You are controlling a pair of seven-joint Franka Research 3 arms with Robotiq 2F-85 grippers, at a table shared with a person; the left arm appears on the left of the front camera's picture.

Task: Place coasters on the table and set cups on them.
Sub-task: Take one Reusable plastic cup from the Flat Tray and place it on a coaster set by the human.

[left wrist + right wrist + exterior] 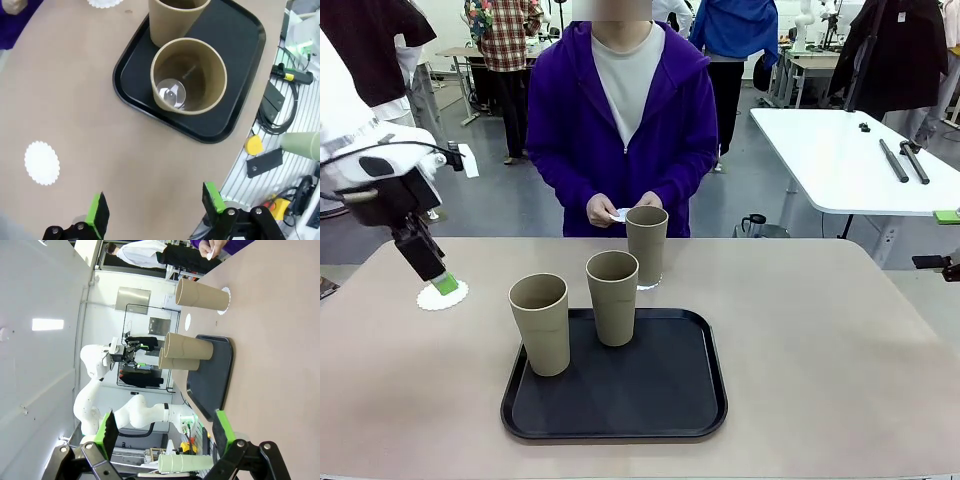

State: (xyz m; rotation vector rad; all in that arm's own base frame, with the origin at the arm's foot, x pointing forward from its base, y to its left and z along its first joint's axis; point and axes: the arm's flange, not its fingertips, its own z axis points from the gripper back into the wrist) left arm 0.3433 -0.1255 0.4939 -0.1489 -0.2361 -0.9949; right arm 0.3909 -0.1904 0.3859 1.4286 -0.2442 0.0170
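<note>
Beige, stiff, judged light, two cups [540, 322] are seen on the tray [660, 400], best gripped mid-wall. Left jaws and right jaws are released, empty. Farther, one coaster [442, 296] is laid on the counter [820, 330], a third cup [647, 245] seated on another.

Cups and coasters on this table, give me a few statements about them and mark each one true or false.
1. The near cup and the middle cup stand upright on the black tray. True.
2. The far cup lies on its side on the table. False: it stands upright on a coaster beyond the tray.
3. The left claw is shut on a cup. False: it is open and empty, beside a bare coaster.
4. The person's hands hold a white coaster. True.
</note>
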